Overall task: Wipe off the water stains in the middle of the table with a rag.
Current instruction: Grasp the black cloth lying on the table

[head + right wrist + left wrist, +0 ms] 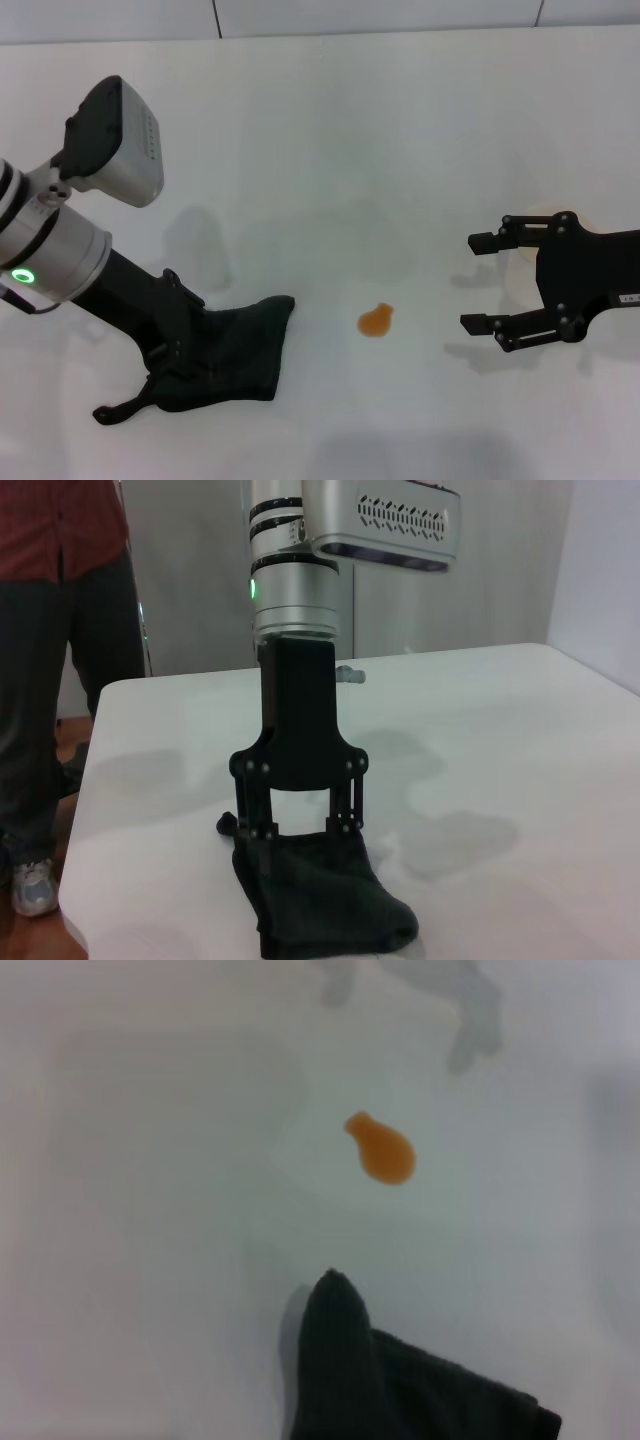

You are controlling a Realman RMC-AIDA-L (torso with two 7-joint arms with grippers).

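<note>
Here, the left end effector [180,350] is planted in the rag [235,345].
It grasps the cloth beside the water stains [376,320]; the right end effector [487,282] hangs released.

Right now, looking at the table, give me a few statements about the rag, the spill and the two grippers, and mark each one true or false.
1. The rag already covers the orange spill. False: bare table separates them.
2. The left gripper is down on the rag. True.
3. The right gripper holds the rag. False: it hovers open and empty on the spill's other side.
4. The spill is much smaller than the rag. True.
5. The spill lies between the rag and the right gripper. True.
</note>
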